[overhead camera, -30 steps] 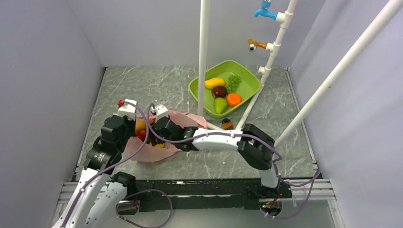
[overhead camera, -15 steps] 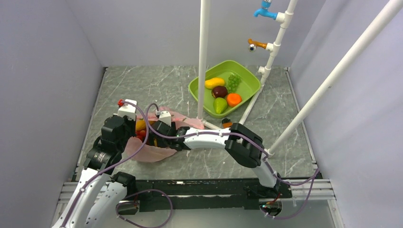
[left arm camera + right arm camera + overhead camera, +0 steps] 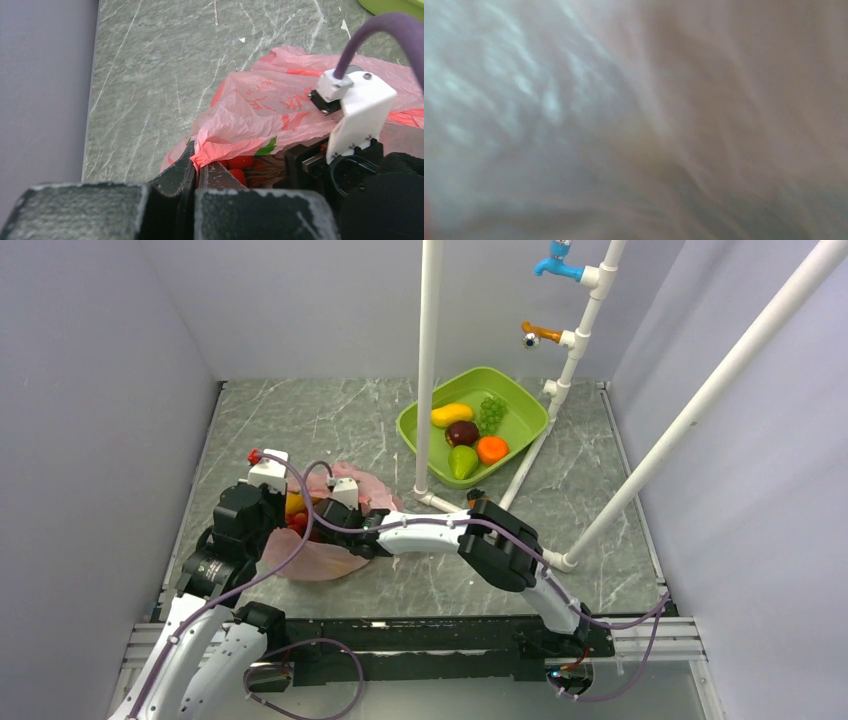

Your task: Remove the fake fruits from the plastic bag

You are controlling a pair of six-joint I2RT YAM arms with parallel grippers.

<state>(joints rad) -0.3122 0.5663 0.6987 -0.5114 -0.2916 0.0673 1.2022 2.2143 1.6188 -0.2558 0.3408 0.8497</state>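
Your left gripper (image 3: 196, 162) is pinched closed on a fold at the rim of the plastic bag (image 3: 260, 112), which lies crumpled on the near-left of the tabletop (image 3: 300, 420). Your right gripper (image 3: 322, 523) is pushed into the bag's mouth, and its wrist view shows only blurred film, so you cannot tell how far it is open. The fake fruits (image 3: 240, 162) show red inside the opening, just past your left gripper.
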